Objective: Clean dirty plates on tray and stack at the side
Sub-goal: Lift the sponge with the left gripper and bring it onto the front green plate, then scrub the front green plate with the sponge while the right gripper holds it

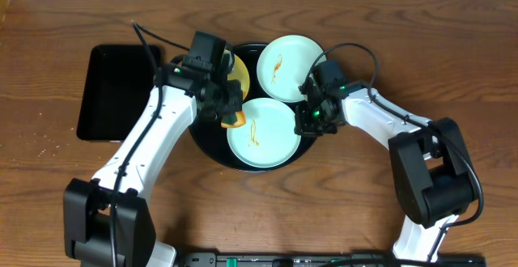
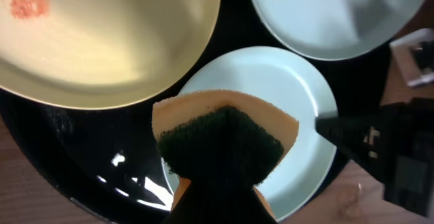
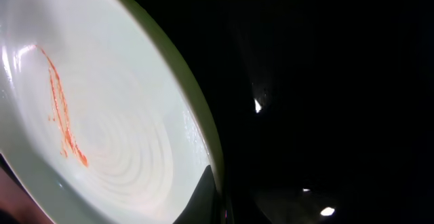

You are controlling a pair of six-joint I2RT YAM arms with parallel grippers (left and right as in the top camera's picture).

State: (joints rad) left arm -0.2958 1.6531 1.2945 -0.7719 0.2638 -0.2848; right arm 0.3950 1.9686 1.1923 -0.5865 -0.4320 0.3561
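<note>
Closest to the lens, the sponge (image 2: 227, 139), orange with a dark green face, is pinched by the left gripper (image 1: 229, 108) above the left edge of the front blue plate (image 1: 263, 133). At far left lies a rectangular black tray (image 1: 117, 93). All three plates sit in the round black tray (image 1: 202, 141). The yellow plate (image 1: 239, 69) is at the back left, half under the left arm, and the rear blue plate (image 1: 290, 65) is at the back right. Each has an orange smear. The right gripper (image 1: 312, 123) is at the front plate's right rim. One finger (image 3: 200, 200) lies on that rim, but I cannot tell whether the fingers clamp it.
</note>
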